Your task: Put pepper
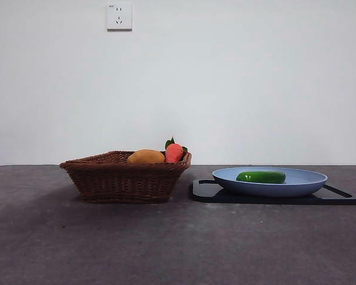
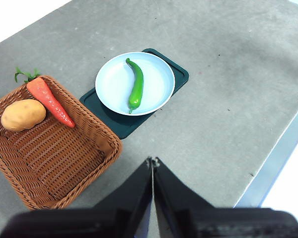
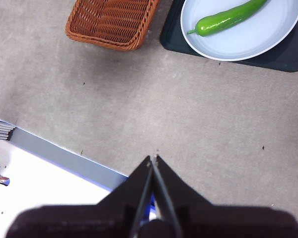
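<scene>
Pepper (image 3: 231, 18) tip — cropped beyond plate (image 3: 248, 47)

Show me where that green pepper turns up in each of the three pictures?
Front view: the pepper lies on the blue plate, right of the basket.
Left wrist view: the pepper lies across the plate's middle.
Right wrist view: the pepper lies on the plate at the picture's edge.
Shared landmark: the blue plate.

Front low; wrists overhead, sharing the plate (image 1: 308, 181)
</scene>
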`<state>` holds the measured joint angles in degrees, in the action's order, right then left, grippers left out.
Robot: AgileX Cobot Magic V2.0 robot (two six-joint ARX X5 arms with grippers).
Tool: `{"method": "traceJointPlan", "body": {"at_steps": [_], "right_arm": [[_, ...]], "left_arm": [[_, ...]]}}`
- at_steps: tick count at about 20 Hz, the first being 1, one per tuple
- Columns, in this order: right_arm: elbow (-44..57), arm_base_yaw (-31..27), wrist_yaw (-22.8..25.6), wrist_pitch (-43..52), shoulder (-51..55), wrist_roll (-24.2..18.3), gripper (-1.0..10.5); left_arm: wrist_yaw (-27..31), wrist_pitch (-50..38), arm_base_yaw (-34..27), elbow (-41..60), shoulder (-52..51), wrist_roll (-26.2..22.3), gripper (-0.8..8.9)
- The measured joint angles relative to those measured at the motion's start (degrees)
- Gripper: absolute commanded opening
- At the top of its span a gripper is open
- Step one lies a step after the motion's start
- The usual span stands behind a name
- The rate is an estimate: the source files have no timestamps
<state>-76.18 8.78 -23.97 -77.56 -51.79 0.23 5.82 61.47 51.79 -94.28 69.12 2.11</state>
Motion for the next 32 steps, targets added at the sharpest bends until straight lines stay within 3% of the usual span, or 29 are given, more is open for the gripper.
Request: {"method": "traceJointPlan", "body": {"at_steps": [4,8,12,15,18,24,27,32], "right_arm": [[0.0,0.0,0.0,0.0,0.0,0.0,0.1],[0.0,0.0,0.0,0.0,0.0,0.0,0.1],[0.0,0.0,0.0,0.0,0.0,0.0,0.1],[0.0,0.0,0.0,0.0,0.0,0.0,0.1],[0.0,0.0,0.0,0.0,0.0,0.0,0.1],[0.0,0.0,0.0,0.0,0.0,0.0,0.1],[0.0,0.0,0.0,0.0,0.0,0.0,0.1],[0.0,0.0,0.0,0.0,0.0,0.0,0.1]], "left_arm": [[0.3,0.0,0.0,0.0,0.0,-0.7,0.08],[7.7,-4.1,-2.3,0.0,0.0,-2.7,0.08],[9.5,-18.1,-11.5,0.2,-1.7,-7.1,0.08],[3.0,-28.0,-20.6,3.4,-6.9,-9.0,0.08],[-3.9,-40.2,-30.1,13.7,-15.6,-10.1,0.08],[-4.1,-61.5,-42.7,43.7,-34.3,-10.5,0.08],[-4.1,-66.1,-46.4,57.2,-43.1,-9.4,0.08],[-4.1,-66.6,-50.0,74.6,-54.4,-4.3,0.08]]}}
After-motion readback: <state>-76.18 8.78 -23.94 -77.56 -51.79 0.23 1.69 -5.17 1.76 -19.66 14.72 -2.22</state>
